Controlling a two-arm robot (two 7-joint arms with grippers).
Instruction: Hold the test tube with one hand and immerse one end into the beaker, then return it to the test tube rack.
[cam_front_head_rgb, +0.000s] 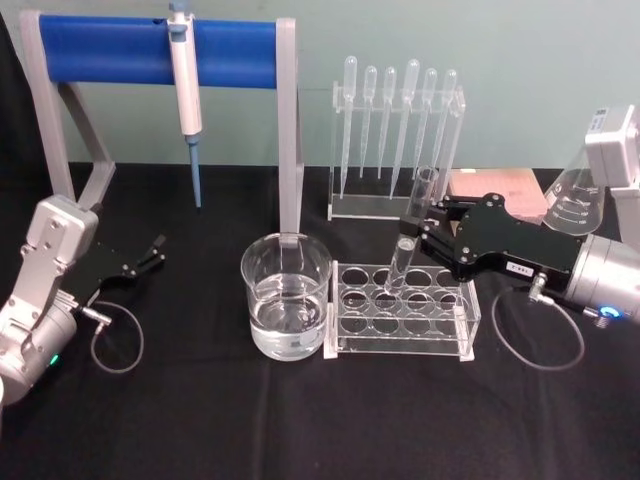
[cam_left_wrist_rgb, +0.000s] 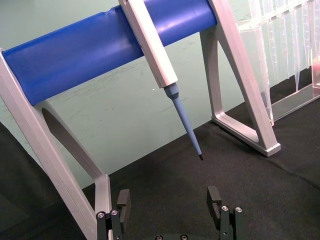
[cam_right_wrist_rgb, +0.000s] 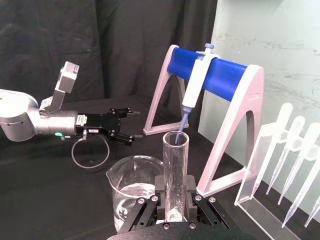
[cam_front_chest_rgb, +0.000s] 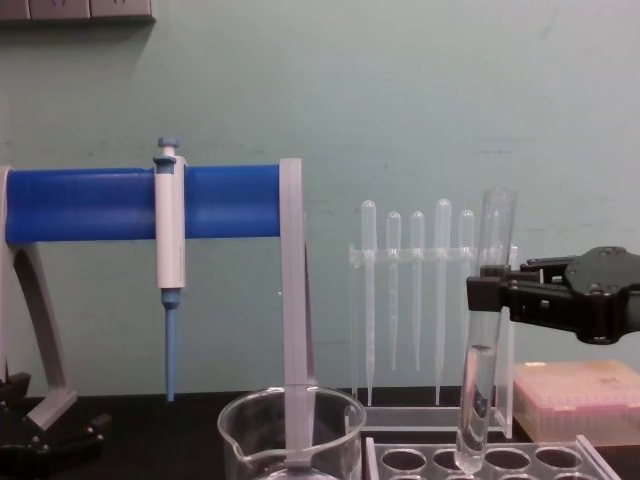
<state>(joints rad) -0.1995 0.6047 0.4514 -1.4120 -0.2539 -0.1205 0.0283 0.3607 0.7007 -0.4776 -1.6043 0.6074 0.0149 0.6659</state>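
Right gripper (cam_front_head_rgb: 418, 232) reaches in from the right side of the table, its black fingers (cam_right_wrist_rgb: 189, 187) closed on the test tube (cam_front_head_rgb: 412, 238) around mid-length. Tube slightly tilted, open rim uppermost; in the chest view the rounded bottom (cam_front_chest_rgb: 468, 455) sits at the level of the rack top, over a back-row hole; cannot tell whether it is just inside the hole or just above it. Clear rack (cam_front_head_rgb: 404, 310) with round holes stands on the black table (cam_front_head_rgb: 300, 420), directly under the gripper.

Beaker (cam_front_head_rgb: 286, 295) stands just left of the rack, close against it, holding clear liquid in its lower part. Tube is apart from the beaker, not over it.

Behind the rack: a clear stand of thin plastic pipettes (cam_front_head_rgb: 395, 120). To the right, behind the right arm, a glass flask (cam_front_head_rgb: 572, 200) and a flat pinkish box (cam_front_head_rgb: 495, 190).

Back left: a stand with a blue bar (cam_front_head_rgb: 150, 50) and grey legs, with a blue-and-white pipettor (cam_front_head_rgb: 186, 95) hanging from the bar, tip down.

Left gripper (cam_front_head_rgb: 150, 255) is parked at the left side of the table, well away from the beaker and rack, fingers (cam_left_wrist_rgb: 123, 200) spread apart and holding nothing. In the left wrist view it points toward the foot of the blue-bar stand.
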